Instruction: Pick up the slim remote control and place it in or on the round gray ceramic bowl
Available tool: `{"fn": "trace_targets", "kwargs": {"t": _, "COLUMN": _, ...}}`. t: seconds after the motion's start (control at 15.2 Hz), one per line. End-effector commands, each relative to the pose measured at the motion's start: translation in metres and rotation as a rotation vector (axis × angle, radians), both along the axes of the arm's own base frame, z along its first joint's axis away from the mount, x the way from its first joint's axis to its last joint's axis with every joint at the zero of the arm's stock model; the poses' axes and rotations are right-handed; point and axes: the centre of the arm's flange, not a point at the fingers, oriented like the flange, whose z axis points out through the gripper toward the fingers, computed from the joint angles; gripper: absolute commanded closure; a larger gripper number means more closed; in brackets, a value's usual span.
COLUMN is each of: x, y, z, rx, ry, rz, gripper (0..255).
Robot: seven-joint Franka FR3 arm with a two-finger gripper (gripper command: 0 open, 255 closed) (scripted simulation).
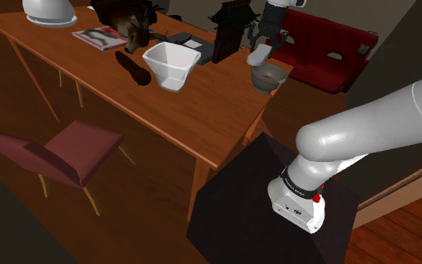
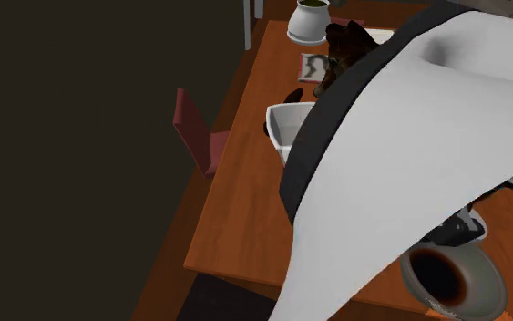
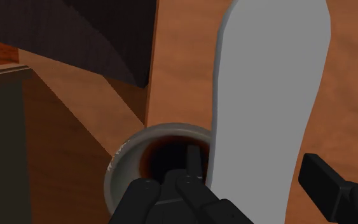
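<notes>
Wrist view is showing the gripper (image 3: 254,164) clamping the slim grey remote (image 3: 269,89) by its two long edges, hanging just above the round grey bowl (image 3: 121,167) near the table (image 3: 184,63) corner. The remote is sitting beside the bowl's dark hollow, so centring it before lowering and releasing is looking wise. Shoulder view is revealing the gap between them, while the arm (image 2: 409,137) is blocking much of the second exterior view.
</notes>
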Motion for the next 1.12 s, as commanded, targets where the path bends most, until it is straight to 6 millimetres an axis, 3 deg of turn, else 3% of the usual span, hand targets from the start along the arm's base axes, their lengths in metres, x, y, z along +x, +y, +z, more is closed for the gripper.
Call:
{"fn": "trace_targets", "kwargs": {"t": 0.0, "x": -0.005, "y": -0.027, "z": 0.002, "rx": 0.000, "ry": 0.000, "rz": 0.002, "gripper": 255}}
{"fn": "trace_targets", "kwargs": {"t": 0.4, "x": -0.024, "y": -0.105, "z": 0.004, "rx": 0.000, "ry": 0.000, "rz": 0.002, "gripper": 255}}
{"fn": "trace_targets", "kwargs": {"t": 1.06, "x": -0.024, "y": -0.105, "z": -0.049, "rx": 0.000, "ry": 0.000, "rz": 0.002, "gripper": 255}}
